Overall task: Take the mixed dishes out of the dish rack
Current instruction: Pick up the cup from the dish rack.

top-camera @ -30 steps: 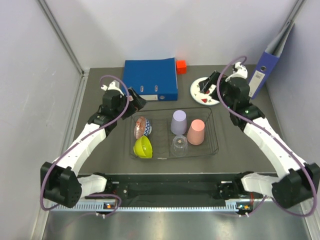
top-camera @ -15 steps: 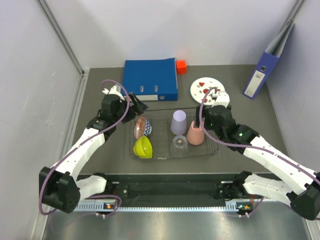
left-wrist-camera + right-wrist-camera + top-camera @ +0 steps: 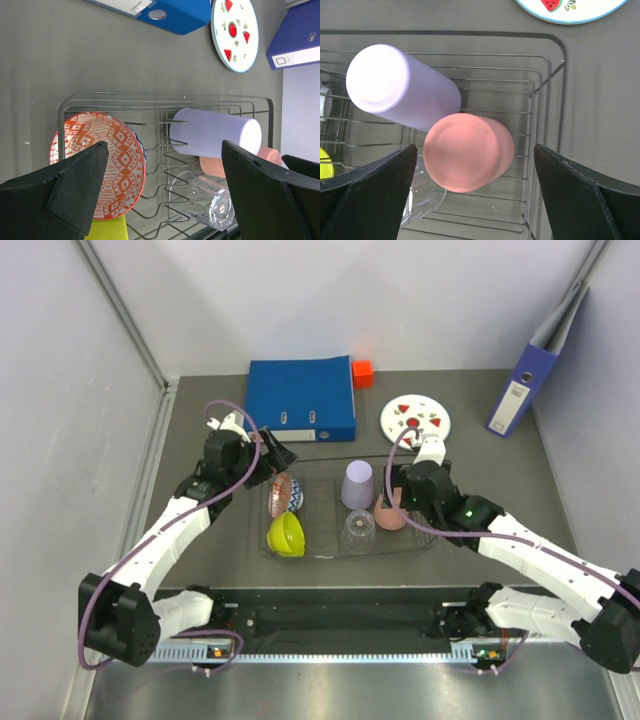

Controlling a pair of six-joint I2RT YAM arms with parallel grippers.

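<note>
The dark wire dish rack [image 3: 434,530] holds a brown-blue patterned bowl [image 3: 284,493], a lime-yellow bowl [image 3: 286,534], a lilac cup [image 3: 357,484], a clear tumbler [image 3: 359,530] and a salmon-pink cup [image 3: 386,516]. The white plate with red marks [image 3: 416,421] lies on the table behind the rack. My left gripper [image 3: 277,454] is open and empty above the rack's back-left corner; in its wrist view [image 3: 162,165] the patterned bowl [image 3: 100,165] is at the left finger. My right gripper [image 3: 394,496] is open, with the salmon-pink cup [image 3: 467,152] between its fingers and not touched.
A blue binder [image 3: 300,398] lies flat behind the rack with a small orange-red cube [image 3: 362,372] at its right. A second blue binder [image 3: 530,380] leans on the right wall. Grey walls close in the left, back and right.
My right arm swung from the plate at the back right, leaving the plate on the table, to over the salmon-pink cup. My left gripper moved slightly nearer the rack's back-left corner.
</note>
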